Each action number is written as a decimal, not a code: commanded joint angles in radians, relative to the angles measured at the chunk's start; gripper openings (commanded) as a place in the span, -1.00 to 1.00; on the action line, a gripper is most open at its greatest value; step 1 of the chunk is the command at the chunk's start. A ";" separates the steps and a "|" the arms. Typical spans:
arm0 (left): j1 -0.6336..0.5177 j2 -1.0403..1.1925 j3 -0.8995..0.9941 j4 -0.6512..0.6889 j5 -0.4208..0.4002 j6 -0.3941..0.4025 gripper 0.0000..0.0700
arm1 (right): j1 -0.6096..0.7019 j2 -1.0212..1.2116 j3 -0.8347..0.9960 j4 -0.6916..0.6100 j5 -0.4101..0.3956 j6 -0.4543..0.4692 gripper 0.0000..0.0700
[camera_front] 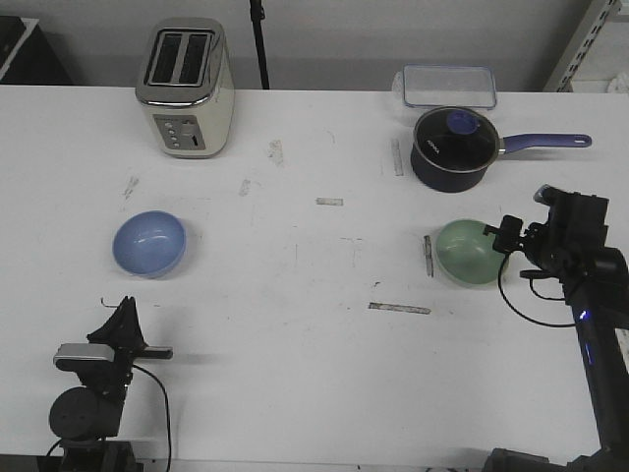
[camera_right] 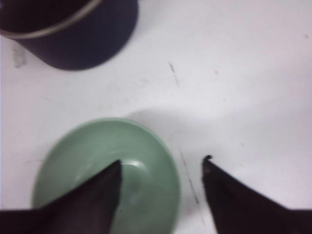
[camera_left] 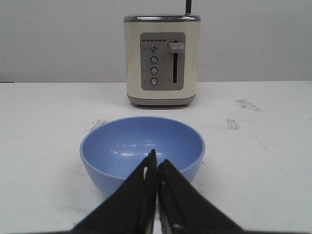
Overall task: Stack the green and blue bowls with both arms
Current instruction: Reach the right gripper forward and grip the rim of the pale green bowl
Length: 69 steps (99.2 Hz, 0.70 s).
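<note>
Right gripper (camera_right: pixel 161 168) is hanging over the green bowl (camera_front: pixel 470 252), fingers spread astride its rim. Left gripper (camera_left: pixel 157 161) is resting pinched together, just short of the blue bowl (camera_front: pixel 148 243).

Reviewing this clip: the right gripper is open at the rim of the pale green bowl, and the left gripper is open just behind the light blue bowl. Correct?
Not quite. The left gripper is shut, not open: the left wrist view shows its fingers pressed together in front of the light blue glossy bowl. The rest holds: the right gripper is open at the rim of the pale green glossy bowl.
</note>
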 commanded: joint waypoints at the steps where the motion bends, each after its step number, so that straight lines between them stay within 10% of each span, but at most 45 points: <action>1: 0.000 -0.002 -0.022 0.013 -0.002 0.005 -0.99 | -0.010 0.026 0.021 -0.005 -0.010 0.005 0.32; 69: 0.000 -0.002 -0.022 0.013 -0.002 0.005 -0.99 | -0.053 0.186 0.016 -0.049 -0.130 -0.039 0.35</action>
